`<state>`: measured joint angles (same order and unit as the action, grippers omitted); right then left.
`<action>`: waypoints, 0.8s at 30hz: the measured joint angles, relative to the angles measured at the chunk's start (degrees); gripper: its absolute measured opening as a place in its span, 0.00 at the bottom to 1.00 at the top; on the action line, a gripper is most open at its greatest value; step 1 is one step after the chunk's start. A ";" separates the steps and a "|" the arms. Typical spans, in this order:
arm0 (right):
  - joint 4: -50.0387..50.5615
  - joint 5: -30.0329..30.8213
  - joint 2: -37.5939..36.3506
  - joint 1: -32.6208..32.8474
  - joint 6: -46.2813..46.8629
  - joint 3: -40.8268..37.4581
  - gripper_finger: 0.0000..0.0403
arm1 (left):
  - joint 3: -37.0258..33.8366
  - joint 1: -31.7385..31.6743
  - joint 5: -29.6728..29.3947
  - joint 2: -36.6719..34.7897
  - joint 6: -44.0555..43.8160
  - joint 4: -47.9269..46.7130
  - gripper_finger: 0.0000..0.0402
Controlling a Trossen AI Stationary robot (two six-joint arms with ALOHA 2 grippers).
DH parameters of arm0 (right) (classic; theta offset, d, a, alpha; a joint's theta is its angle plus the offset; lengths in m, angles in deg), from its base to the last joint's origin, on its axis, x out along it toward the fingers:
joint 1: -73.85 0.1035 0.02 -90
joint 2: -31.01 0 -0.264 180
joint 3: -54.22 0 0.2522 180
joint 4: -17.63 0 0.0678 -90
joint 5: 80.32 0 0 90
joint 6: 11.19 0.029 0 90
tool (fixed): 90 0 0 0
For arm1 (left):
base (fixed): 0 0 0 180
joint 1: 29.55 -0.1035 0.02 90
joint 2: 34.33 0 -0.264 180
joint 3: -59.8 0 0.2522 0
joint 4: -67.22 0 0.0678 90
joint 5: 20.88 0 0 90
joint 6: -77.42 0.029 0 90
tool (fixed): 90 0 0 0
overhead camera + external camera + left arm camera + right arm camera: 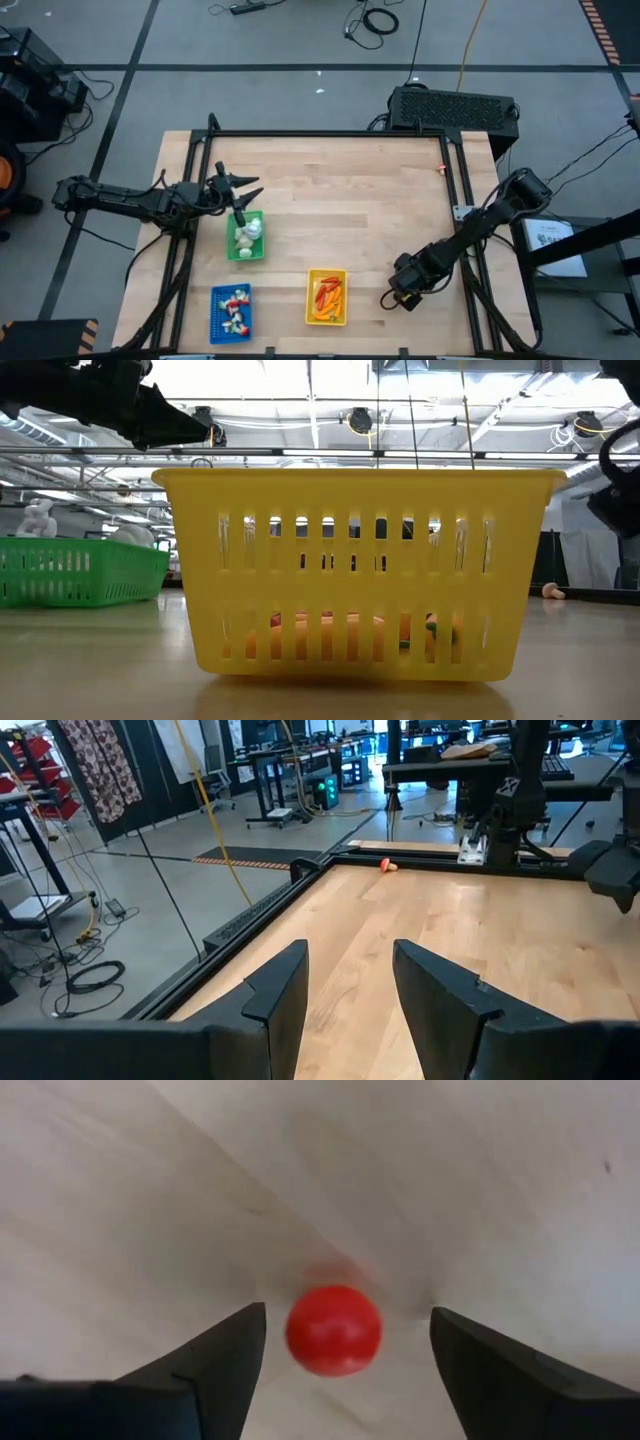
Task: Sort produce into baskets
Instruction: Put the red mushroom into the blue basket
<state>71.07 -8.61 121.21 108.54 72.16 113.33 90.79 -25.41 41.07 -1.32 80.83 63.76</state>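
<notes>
- While my right claw (345, 1342) hangs spread wide above the pale wooden table (340, 200), a small round red toy piece (334, 1330) lies between its fingers, ungripped.
- That spot is right of the yellow slotted plastic basket (327, 297).
- My left claw (243, 186), released and empty, waits above the green plastic basket (245, 238).

Both claws (243, 183) (388, 299) spread open
</notes>
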 joint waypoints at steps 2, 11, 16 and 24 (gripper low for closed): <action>-0.71 -0.10 1.15 0.30 -0.02 -0.05 0.66 | 0.00 0.00 0.00 0.00 0.03 0.00 0.39; -1.22 -2.56 3.85 0.18 -1.91 0.22 0.48 | 0.00 0.00 0.03 -0.02 0.21 0.32 0.39; -0.50 -0.64 2.58 -0.14 -2.01 0.07 0.33 | 0.00 0.00 0.30 -0.01 0.21 1.28 0.39; -0.90 0.82 1.09 -2.40 -6.72 2.28 0.22 | 0.00 0.00 0.44 -0.02 0.12 1.31 0.39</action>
<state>70.17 -7.79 122.30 106.15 65.44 115.61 90.79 -25.41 41.51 -1.34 80.95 65.07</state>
